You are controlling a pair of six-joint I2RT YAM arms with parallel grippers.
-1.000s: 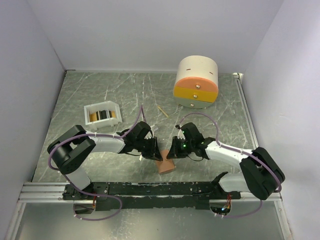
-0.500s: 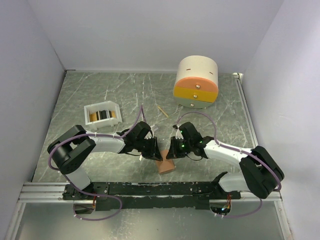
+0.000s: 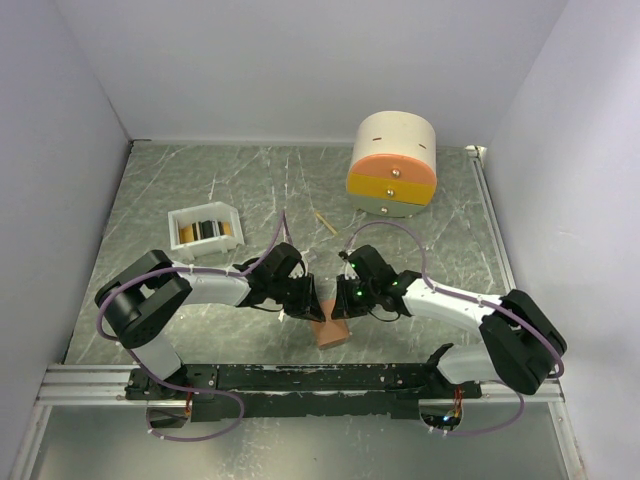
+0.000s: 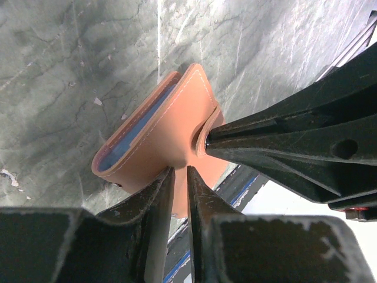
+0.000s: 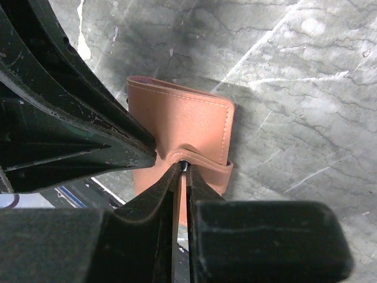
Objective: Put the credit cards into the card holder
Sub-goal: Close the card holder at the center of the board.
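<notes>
The salmon-pink card holder (image 3: 333, 335) lies folded on the table near the front rail, between both arms. In the left wrist view the card holder (image 4: 171, 124) shows a light blue inner edge. My left gripper (image 4: 178, 171) is slightly open and presses on top of it. My right gripper (image 5: 182, 167) is shut on the tip of the snap strap of the card holder (image 5: 188, 127), with the metal button showing between its tips. From above, the left gripper (image 3: 312, 308) and right gripper (image 3: 340, 303) almost touch. The credit cards (image 3: 208, 230), dark and yellow, stand in the white tray (image 3: 180, 222).
A round cream, orange and yellow drawer box (image 3: 392, 165) stands at the back right. A thin wooden stick (image 3: 324, 222) lies behind the grippers. The black front rail (image 3: 300, 378) runs just in front of the card holder. White walls enclose the marble table.
My right gripper has slid a little to the left onto the strap and its fingers have drawn closer together. The left arm and the card holder have stayed put.
</notes>
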